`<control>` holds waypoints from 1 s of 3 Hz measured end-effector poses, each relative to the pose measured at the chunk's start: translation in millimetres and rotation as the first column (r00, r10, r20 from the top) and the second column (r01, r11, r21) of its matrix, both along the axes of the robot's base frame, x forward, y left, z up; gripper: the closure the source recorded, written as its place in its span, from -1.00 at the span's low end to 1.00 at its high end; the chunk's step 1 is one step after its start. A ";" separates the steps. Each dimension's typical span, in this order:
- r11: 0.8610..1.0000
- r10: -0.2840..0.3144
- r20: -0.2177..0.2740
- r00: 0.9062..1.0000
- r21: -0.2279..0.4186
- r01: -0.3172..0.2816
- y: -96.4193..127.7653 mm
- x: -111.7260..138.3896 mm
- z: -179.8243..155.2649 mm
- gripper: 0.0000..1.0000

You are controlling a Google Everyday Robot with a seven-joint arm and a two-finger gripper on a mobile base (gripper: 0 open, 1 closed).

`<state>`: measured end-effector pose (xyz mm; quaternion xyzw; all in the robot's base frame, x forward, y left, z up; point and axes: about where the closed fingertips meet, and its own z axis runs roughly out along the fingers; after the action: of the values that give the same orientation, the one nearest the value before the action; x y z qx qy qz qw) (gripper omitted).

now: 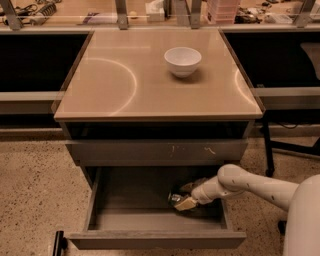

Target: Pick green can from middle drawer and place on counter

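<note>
The middle drawer (155,239) is pulled open below the cabinet, with its grey floor showing. The green can (175,197) lies at the right of the drawer floor; only a shiny metal end and a dark bit of its body show. My gripper (183,199) reaches into the drawer from the right on the white arm (250,182) and sits right at the can, partly covering it. The counter (125,85) is the glossy tan top above, with pale curved glare marks.
A white bowl (183,60) stands at the back right of the counter. A shut grey drawer front with pale scratches (157,150) is just above the open drawer. A cluttered bench with metal posts (122,15) runs behind. The floor is speckled (35,200).
</note>
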<state>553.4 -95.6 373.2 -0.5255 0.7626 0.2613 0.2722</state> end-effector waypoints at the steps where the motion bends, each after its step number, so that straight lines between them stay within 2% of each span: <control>1: 0.998 -0.047 0.065 0.997 0.044 0.044 -4.5 -11.6 22.5 1.00; 2: 0.988 -0.143 0.203 0.969 0.087 0.127 -8.6 -35.3 76.3 1.00; 3: 0.974 -0.225 0.329 0.917 0.111 0.199 -19.1 -57.3 135.2 1.00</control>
<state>496.1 -114.8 508.3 -0.4662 0.7462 0.1646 0.4458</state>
